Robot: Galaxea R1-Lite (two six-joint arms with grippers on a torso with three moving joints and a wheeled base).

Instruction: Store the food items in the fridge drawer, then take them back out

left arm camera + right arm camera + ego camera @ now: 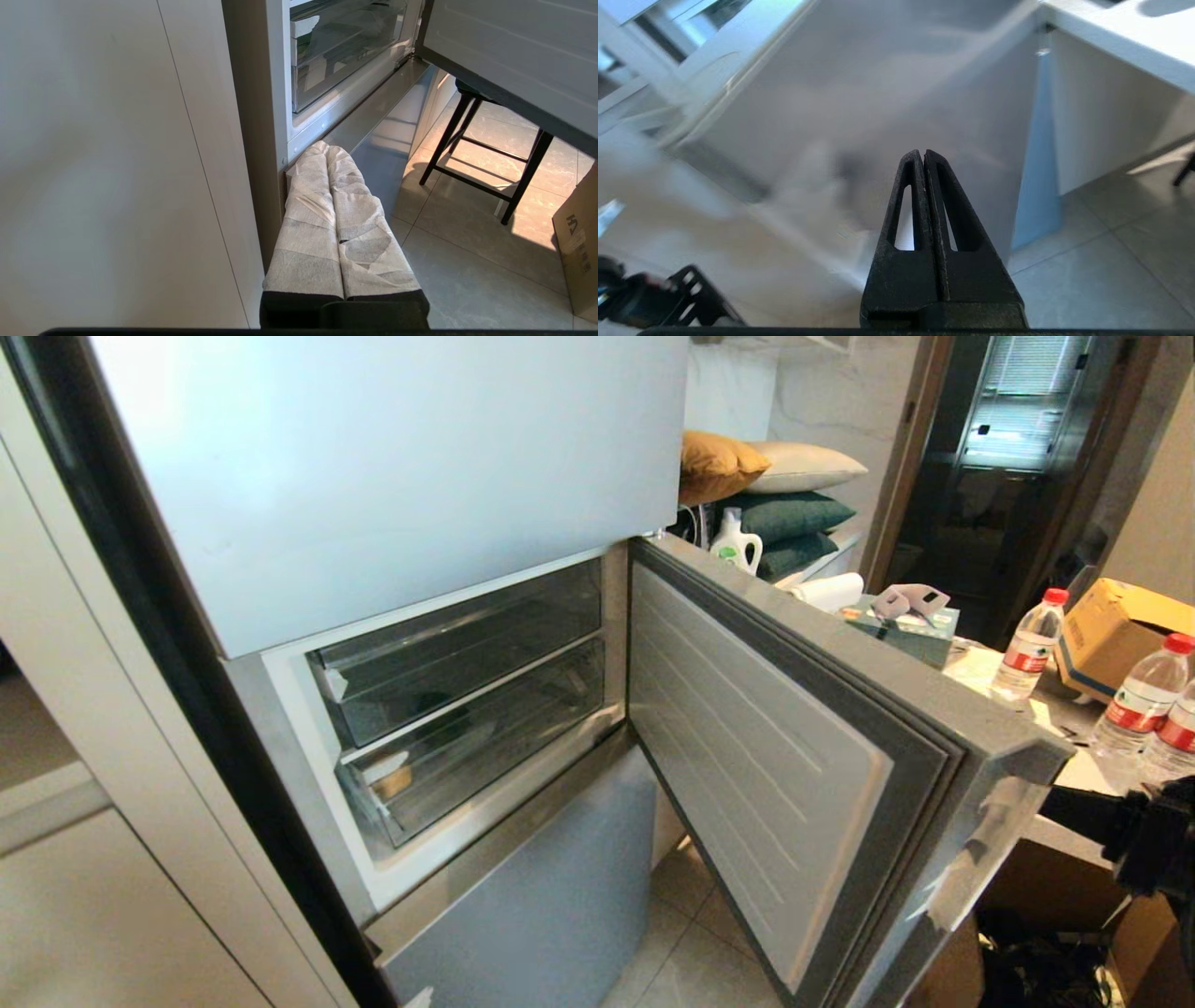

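Observation:
The fridge's middle compartment stands open, with two clear plastic drawers inside, an upper drawer (467, 649) and a lower drawer (485, 737), both pushed in; the drawers (345, 51) also show in the left wrist view. A yellowish food item shows in the lower drawer. My left gripper (326, 147), its fingers wrapped in pale tape, is shut and empty, low beside the fridge's bottom corner. My right gripper (923, 154) is shut and empty, pointing at a grey fridge panel near the floor. Part of the right arm (1153, 835) shows at the right edge, beyond the open door.
The open fridge door (784, 737) swings out to the right, between the drawers and my right arm. Behind it a counter holds water bottles (1027, 649), a cardboard box (1116, 625) and a tissue box (901, 625). A black stool (486, 149) stands under the door. Beige cabinets (84, 859) flank the fridge's left.

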